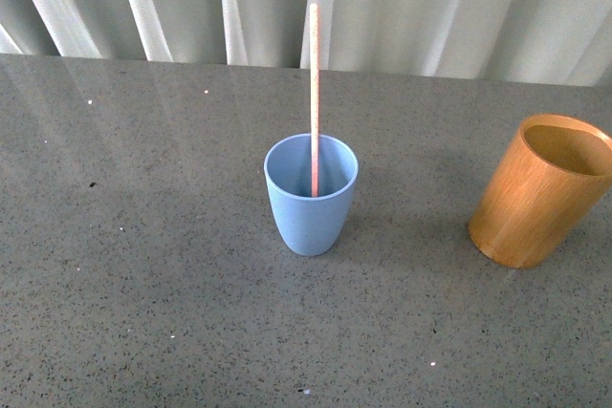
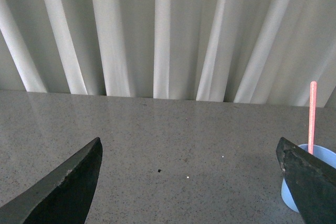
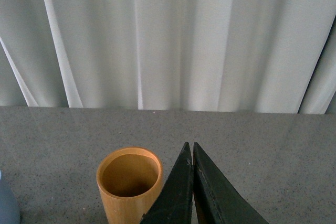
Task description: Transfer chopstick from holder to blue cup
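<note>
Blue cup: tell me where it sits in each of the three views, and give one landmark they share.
Front view: the blue cup stands at centre, the chopstick upright in it.
Left wrist view: only part of it shows at the lower right edge, behind a dark finger.
Right wrist view: a sliver at the lower left edge, beside the wooden holder.
Shared landmark: the pleated white curtain behind the grey table.

- Front view: we look down from the body onto the grey table (image 1: 143,284), curtain (image 1: 430,7) behind, blue cup (image 1: 311,196) central.
- Left wrist view: low, near the tabletop, facing the curtain; shares the blue cup.
- Right wrist view: low, facing the curtain, close behind the holder (image 3: 129,184), shared with front.
</note>
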Robot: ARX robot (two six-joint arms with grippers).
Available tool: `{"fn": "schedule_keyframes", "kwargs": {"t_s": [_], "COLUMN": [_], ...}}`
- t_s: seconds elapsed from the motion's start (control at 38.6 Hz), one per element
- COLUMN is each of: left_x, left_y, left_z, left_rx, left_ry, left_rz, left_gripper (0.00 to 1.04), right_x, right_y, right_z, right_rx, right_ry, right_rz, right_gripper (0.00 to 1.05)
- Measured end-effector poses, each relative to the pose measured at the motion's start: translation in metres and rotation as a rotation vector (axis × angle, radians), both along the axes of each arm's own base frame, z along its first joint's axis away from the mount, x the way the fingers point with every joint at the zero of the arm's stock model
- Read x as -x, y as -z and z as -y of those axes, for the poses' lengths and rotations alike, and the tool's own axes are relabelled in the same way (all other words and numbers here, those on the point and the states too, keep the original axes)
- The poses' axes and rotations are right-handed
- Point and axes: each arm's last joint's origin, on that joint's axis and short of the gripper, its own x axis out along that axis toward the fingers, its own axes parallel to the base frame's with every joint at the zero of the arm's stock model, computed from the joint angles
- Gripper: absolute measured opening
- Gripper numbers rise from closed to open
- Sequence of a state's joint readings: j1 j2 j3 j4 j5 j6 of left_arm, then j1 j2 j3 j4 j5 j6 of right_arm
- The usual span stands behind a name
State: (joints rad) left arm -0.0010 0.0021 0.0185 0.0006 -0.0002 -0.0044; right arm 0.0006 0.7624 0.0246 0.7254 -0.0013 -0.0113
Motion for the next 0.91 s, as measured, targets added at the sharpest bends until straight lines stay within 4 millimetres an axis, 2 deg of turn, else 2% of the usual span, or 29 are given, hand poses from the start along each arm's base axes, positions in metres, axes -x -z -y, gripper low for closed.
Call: {"fn": "schedule_keyframes", "kwargs": {"t_s": [0.91], "left_x": [0.000], "left_y": [0.000], "left_z": [0.000], "left_rx": [0.000], "left_ry": [0.000], "left_rz": [0.000], "left_gripper": [0.98], "right_x": [0.031], "right_y": [-0.010], "right_z": [0.000], "right_rx": [0.000], "right_ry": [0.000], "right_rz": [0.038], "right_gripper": [0.01]}}
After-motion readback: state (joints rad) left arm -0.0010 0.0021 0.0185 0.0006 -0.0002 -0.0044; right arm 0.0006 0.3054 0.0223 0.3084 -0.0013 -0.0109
